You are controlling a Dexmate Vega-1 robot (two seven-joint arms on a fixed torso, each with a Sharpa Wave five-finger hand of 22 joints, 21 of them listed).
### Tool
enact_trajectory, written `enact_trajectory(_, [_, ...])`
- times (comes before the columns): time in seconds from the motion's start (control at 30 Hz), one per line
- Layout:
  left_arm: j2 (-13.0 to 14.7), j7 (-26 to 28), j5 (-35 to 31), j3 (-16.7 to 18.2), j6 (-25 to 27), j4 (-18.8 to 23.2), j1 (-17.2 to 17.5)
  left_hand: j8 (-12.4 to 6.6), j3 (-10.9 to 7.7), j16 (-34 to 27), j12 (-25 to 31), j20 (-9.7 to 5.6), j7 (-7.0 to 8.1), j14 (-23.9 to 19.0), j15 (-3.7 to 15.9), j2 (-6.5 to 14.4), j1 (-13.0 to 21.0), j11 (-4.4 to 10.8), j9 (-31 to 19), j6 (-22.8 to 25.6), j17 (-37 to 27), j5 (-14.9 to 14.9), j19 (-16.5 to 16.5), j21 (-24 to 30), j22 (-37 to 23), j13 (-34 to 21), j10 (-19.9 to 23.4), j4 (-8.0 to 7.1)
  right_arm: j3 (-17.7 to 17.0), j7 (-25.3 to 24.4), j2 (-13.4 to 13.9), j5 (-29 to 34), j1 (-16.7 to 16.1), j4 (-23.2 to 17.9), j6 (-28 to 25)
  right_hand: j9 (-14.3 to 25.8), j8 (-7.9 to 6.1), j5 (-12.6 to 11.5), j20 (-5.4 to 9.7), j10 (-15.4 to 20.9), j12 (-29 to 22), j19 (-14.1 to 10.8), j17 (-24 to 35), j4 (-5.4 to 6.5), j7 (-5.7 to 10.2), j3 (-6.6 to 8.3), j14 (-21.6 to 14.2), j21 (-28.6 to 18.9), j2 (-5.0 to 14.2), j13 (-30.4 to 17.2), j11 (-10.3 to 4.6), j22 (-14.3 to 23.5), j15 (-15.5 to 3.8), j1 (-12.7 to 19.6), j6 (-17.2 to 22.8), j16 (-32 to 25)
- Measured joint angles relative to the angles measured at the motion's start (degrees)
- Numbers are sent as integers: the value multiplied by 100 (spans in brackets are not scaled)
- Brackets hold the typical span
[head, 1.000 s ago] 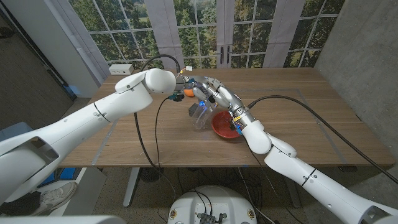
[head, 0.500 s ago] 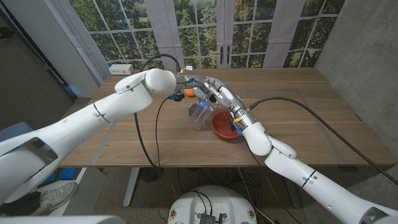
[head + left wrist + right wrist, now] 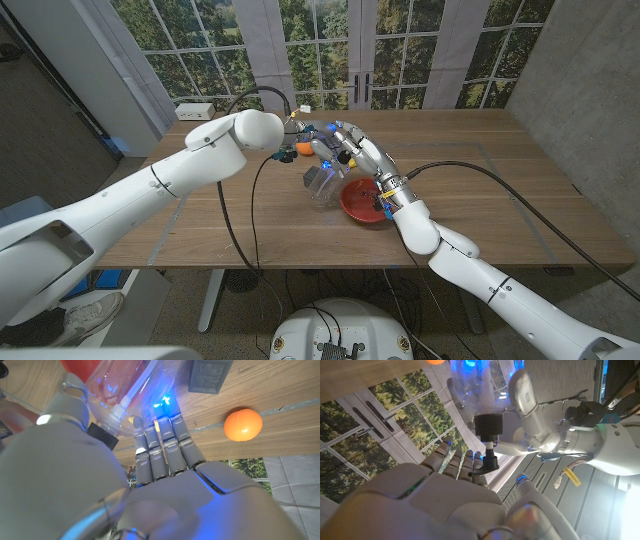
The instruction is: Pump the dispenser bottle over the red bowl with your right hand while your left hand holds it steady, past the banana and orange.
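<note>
The left hand [image 3: 303,141] gripped the clear plastic dispenser bottle [image 3: 322,183], a small round orange [image 3: 285,154] beside it; the right hand [image 3: 352,148] open beside the black pump head [image 3: 489,464], the red round bowl [image 3: 362,201] just beneath.

No readable text, label or number anywhere.

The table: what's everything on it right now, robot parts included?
dispenser bottle: one, clear with black pump, tilted, beside the bowl
red bowl: one, red, mid-table
orange: one, orange, behind the bottle
white box: one, white, far left corner
wooden table: one, brown
left hand: one, grey, fingers against the bottle
right hand: one, grey, at the pump top
The banana can only partly be made out.
</note>
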State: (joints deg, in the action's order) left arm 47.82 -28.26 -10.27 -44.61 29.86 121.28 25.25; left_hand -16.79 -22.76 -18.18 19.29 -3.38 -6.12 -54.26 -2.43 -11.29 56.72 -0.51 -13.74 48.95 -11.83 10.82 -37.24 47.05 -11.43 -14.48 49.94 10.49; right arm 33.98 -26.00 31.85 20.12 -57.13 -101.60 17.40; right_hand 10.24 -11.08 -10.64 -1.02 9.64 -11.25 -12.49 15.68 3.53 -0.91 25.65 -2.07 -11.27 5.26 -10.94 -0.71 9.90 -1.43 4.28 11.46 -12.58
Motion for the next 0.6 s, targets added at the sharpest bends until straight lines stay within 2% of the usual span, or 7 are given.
enact_trajectory(0.13, [10, -16, -24, -20, 48, 34, -4, 12, 4, 1, -7, 0, 0, 0, 0, 0, 0, 0, 0, 0, 0, 0, 0, 3, 0, 0, 0, -4, -62, -120, -37, -51, -24, 62, 168, 5, -39, 0, -42, 50, -4, -42, 0, -24, 42, 24, -52, 0, -25, 0, -20, 0, 10, 27, 44, -5])
enact_trajectory(0.23, [16, -18, -42, -27, 82, 56, -4, 21, 4, 21, -12, 1, 0, 0, 0, 0, 0, 0, 0, 0, 0, 0, 0, 22, 25, 0, 0, -4, -132, -224, -89, -116, -49, 163, 339, 5, -40, 0, -61, 82, -23, -61, -27, -38, -4, 38, -106, -45, 27, 0, -1, 0, 16, 79, 133, -40])
enact_trajectory(0.33, [22, -18, -46, -29, 92, 79, -2, 22, 5, 23, -23, 1, 1, 0, 0, 0, 0, 0, 0, -1, -1, 0, 0, 22, 29, 0, 0, -5, -162, -285, -107, -156, -63, 190, 445, 5, -40, 0, -61, 103, -23, -104, -27, -87, -10, 37, -139, -45, 27, 0, -22, 0, 30, 78, 195, -40])
enact_trajectory(0.4, [24, -16, -50, -29, 101, 84, 1, 23, 5, 29, -28, -10, 1, 0, 0, -1, 0, 0, 1, -1, -1, 0, 11, 45, 30, 0, 0, -5, -218, -296, -131, -168, -90, 220, 467, 4, -80, 0, -62, 135, -23, -143, -27, -86, -6, 37, -156, -45, 27, 0, -9, 0, 13, 79, 199, -40])
enact_trajectory(0.6, [41, 26, -50, -26, 115, 141, 56, 57, 6, 51, -42, -20, 33, 1, 1, -1, 1, 0, 1, -33, -1, -1, 39, 46, 30, 0, 0, -6, -335, -320, -169, -363, -146, 268, 623, 4, -79, 0, -62, 144, -23, -143, -27, -118, -10, 68, -195, -45, 57, 0, 0, 0, 11, 109, 256, -89])
